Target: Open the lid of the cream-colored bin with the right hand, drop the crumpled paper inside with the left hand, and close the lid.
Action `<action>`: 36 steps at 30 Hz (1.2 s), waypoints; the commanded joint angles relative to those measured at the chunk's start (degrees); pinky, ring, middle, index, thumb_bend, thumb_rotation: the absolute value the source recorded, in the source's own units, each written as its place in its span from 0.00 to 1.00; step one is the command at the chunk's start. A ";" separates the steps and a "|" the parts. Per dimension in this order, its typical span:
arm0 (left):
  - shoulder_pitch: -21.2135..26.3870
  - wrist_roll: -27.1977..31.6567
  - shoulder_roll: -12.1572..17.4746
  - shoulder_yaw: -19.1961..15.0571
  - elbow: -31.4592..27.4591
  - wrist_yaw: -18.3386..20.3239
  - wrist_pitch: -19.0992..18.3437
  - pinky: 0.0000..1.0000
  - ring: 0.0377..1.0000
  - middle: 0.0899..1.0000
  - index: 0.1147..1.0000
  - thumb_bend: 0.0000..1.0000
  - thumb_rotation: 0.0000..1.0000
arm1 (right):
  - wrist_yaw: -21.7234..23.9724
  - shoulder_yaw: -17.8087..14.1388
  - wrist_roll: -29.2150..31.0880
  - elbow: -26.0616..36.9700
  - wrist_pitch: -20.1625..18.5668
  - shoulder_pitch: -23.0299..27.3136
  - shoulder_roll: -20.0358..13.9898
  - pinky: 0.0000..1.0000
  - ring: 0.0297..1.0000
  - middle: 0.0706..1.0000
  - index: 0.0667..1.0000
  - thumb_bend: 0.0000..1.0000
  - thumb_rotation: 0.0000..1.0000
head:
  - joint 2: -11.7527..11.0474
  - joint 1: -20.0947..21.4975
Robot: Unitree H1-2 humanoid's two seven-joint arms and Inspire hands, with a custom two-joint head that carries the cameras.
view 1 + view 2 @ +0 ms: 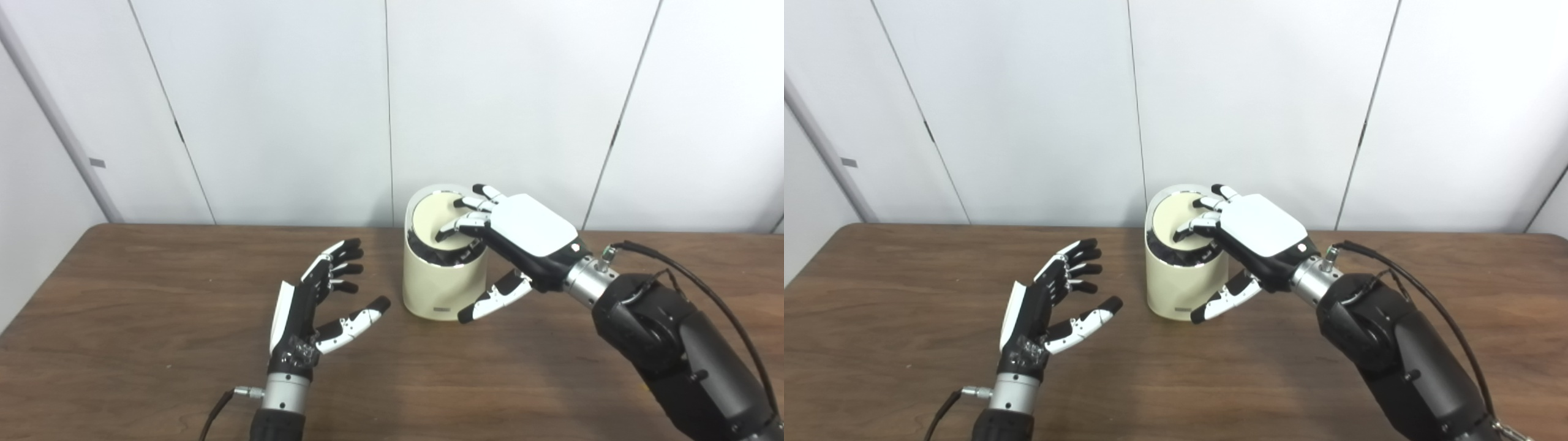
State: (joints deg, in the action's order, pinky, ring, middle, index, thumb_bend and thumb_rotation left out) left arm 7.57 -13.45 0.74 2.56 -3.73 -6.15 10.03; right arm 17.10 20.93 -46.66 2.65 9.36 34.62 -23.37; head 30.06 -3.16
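Nearest me, the left hand (318, 300) hangs empty over the table (153, 343), fingers spread. No paper shows, so maybe it's inside. Right hand (1237, 245) fingers press the tilted lid (436, 223) of the cream bin (438, 288), gripping nothing. Closing looks unfinished.

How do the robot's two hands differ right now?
The left hand hangs over the bare table, touching nothing; the right hand rests its fingers on the bin lid. The left stands edge-up, its palm facing the bin; the right lies back-up. The lid is tilted, not flat. Both hands hold nothing, and no paper shows.
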 commanded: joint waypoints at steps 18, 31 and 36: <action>1.64 0.78 0.20 -0.21 -1.80 0.55 0.63 0.63 0.73 0.77 0.80 0.70 0.19 | 4.19 -0.23 0.72 2.27 -1.80 0.66 -0.87 1.00 0.94 0.73 0.74 0.81 0.54 | 0.30 0.07; 2.12 0.70 0.31 -0.12 -1.49 0.62 0.63 0.64 0.73 0.77 0.80 0.71 0.20 | 0.04 -4.57 -1.88 5.92 -3.02 0.51 0.28 1.00 0.96 0.79 0.80 0.77 0.54 | 0.14 0.25; 2.16 0.26 0.21 -0.01 -1.48 0.48 0.57 0.64 0.73 0.77 0.80 0.71 0.20 | 0.87 -6.16 0.12 7.06 -4.82 -1.25 1.42 1.00 0.94 0.79 0.82 0.78 0.53 | 0.16 0.27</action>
State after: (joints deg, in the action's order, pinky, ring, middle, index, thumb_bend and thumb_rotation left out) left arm 7.55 -13.02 0.93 2.55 -4.08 -5.67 9.84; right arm 19.02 16.17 -47.68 7.56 5.57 32.26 -22.10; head 30.15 -2.81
